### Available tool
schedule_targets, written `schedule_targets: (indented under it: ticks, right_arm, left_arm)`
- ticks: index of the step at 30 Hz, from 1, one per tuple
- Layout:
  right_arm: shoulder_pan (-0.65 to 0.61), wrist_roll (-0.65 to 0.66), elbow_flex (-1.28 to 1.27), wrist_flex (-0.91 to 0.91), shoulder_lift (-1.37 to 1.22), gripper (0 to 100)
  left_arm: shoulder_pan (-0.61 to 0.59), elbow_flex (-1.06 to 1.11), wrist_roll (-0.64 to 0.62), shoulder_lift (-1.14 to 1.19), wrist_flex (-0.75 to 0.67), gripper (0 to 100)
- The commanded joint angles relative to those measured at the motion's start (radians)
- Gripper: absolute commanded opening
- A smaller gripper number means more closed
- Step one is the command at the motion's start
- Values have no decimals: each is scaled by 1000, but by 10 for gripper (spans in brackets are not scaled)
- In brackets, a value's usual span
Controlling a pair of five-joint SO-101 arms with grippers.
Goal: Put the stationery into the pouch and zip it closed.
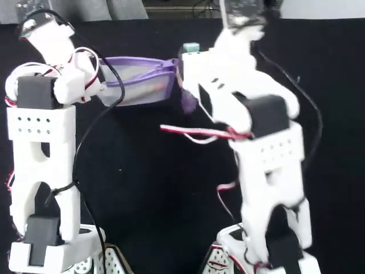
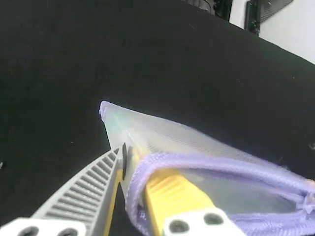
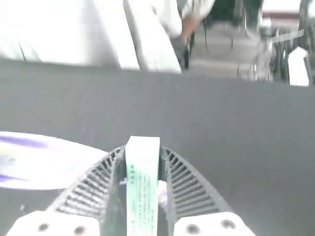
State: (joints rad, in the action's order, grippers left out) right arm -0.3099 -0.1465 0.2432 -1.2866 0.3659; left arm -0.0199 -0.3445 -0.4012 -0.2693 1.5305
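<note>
A translucent pouch [image 1: 140, 83] with purple zipper trim hangs above the black table between the two arms. My left gripper [image 1: 98, 81] is shut on its left end. In the left wrist view the grey and yellow fingers of the left gripper [image 2: 129, 156] pinch the purple edge of the pouch [image 2: 197, 147]. My right gripper [image 1: 188, 58] sits at the pouch's right end, shut on a small white eraser-like block with green print [image 1: 191, 48]. The right wrist view has the block [image 3: 142, 182] upright between the right gripper [image 3: 142, 147] fingers, with the pouch [image 3: 34, 162] off to one side.
The black tabletop [image 1: 154, 188] stretches under the pouch. Red and white cables [image 1: 194, 132] hang loose between the arms. Both white arm bases stand at the near edge. Room furniture lies beyond the table's far edge [image 3: 197, 73].
</note>
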Motion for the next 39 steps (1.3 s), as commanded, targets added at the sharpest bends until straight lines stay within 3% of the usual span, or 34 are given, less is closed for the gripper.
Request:
schedule_targets:
  ticks: [1, 13, 26, 39]
  right_arm:
    - [-26, -11, 27, 54, 96, 14]
    - [-236, -11, -81, 226, 130, 11]
    - [-262, -5, -816, 977, 463, 11]
    - [-304, 12, -1208, 1467, 565, 11]
  left_arm:
    - [25, -5, -11, -31, -8, 30]
    - [18, 58, -6, -34, -8, 30]
    - [16, 77, -9, -34, 0, 30]
    - [16, 107, -11, -41, -6, 30]
